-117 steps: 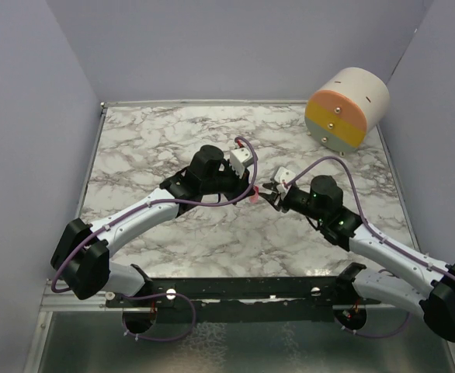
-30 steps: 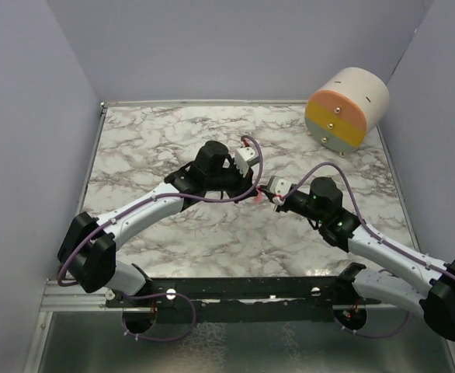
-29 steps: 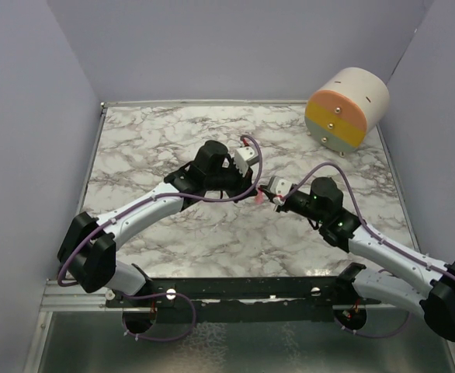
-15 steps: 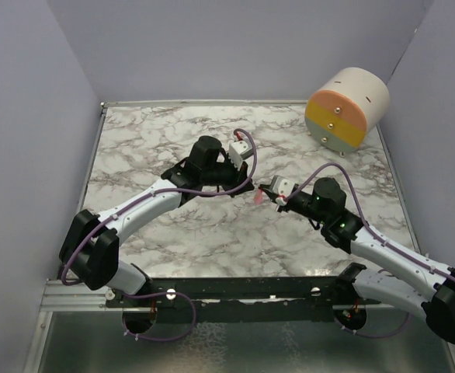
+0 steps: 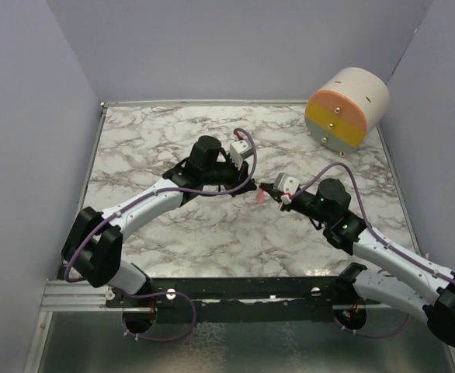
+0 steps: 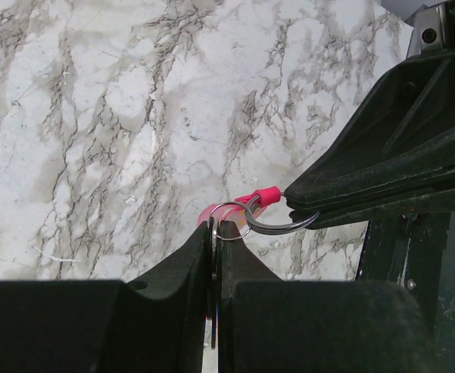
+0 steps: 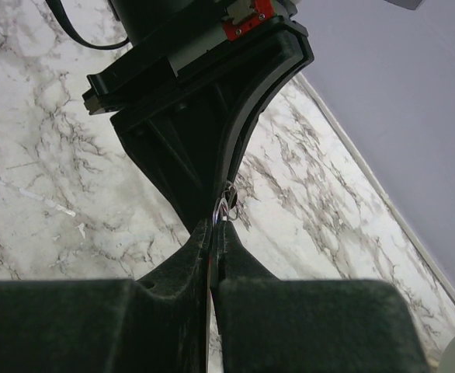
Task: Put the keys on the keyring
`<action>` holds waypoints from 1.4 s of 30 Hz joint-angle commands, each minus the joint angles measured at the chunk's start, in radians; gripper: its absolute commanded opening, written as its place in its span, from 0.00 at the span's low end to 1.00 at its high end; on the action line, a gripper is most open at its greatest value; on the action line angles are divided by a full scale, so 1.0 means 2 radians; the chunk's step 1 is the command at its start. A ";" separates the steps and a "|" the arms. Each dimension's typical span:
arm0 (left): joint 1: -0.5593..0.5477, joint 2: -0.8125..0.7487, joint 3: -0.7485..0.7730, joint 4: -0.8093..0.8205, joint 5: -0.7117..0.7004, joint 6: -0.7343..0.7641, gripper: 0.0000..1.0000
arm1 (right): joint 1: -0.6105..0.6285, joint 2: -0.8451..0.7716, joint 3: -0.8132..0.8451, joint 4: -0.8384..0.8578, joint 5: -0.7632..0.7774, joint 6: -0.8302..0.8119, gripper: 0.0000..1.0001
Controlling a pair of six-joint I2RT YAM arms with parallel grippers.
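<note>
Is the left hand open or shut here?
Shut. In its wrist view the left hand has its fingers pressed together, pinching the keyring at its metal ring.

We can resolve the keys only edge-on. Left wrist view, 6 o'clock: left gripper hides most of the keyring.

Left arm extends forward and rightward from its base, right arm forward and leftward, both held well above the table with the wrists close together midway between them. Left gripper and right gripper point at each other, tip to tip and almost touching. Jaws of both are closed, with only a hairline gap visible in each wrist view.
</note>
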 commanded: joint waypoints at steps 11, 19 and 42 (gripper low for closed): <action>0.016 -0.013 -0.020 0.049 0.022 -0.023 0.00 | 0.002 -0.016 -0.042 0.142 -0.034 0.066 0.01; 0.016 -0.026 -0.031 0.066 0.039 -0.035 0.00 | 0.002 -0.003 -0.062 0.211 -0.024 0.083 0.01; 0.016 -0.066 -0.049 0.071 0.012 -0.057 0.00 | 0.002 0.023 -0.070 0.238 0.006 0.096 0.18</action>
